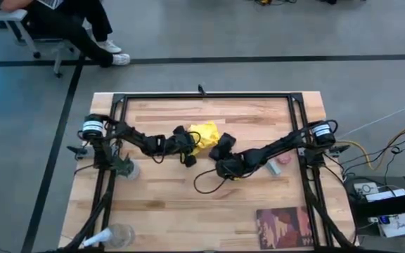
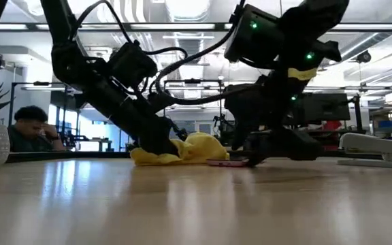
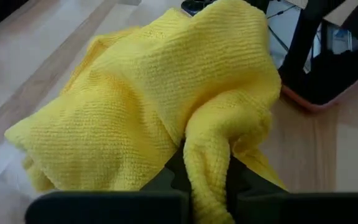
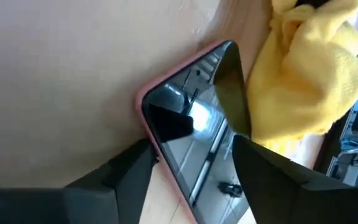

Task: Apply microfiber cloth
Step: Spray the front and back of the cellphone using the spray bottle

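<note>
Microfiber cloth (image 1: 204, 133) just beside phone (image 4: 194, 143).

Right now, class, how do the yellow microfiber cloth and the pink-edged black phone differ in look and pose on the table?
The bright yellow microfiber cloth is soft and heaped in folds; the pink-edged black phone is rigid and flat, with a glossy, reflective face. The cloth has a fold pinched in the left gripper; the phone lies between the right gripper's spread jaws. The cloth looks bulkier. Both rest on the wooden table, close together.
</note>
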Motion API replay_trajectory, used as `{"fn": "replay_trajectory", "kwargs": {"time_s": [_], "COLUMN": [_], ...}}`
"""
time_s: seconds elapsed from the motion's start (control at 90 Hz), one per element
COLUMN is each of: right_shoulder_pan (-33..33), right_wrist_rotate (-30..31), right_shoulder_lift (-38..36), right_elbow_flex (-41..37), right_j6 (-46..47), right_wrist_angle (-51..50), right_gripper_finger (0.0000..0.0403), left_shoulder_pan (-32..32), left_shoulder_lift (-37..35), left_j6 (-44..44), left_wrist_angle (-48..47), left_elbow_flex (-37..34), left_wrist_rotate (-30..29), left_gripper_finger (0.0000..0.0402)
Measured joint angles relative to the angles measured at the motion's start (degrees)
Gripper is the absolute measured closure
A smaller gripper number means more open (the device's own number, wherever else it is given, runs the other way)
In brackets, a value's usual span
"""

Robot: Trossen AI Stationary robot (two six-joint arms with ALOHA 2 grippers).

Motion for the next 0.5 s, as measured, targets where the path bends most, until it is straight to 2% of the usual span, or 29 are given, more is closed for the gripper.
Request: {"fn": "replay_trajectory", "kwargs": {"time_s": [0.2, 0.5], "right_shoulder_pan": [0.0, 0.0], "right_wrist_rotate": [1.9, 8.1], "right_shoulder_lift": [0.1, -0.1], "right_elbow_flex": [0.0, 0.1], "right_j6": [2.4, 2.5], "right_wrist_angle": [3.0, 4.2], "right_gripper_finger": [0.0232, 0.0267], "left_shoulder_pan": [0.0, 0.0], "left_shoulder_lift": [0.0, 0.0], "left_j6": [0.0, 0.1], "left_wrist_angle": [-0.5, -0.6], "left_elbow_flex": [0.0, 0.0], "left_wrist_rotate": [0.0, -0.1], "left_gripper_finger": [0.0392, 0.0392]}}
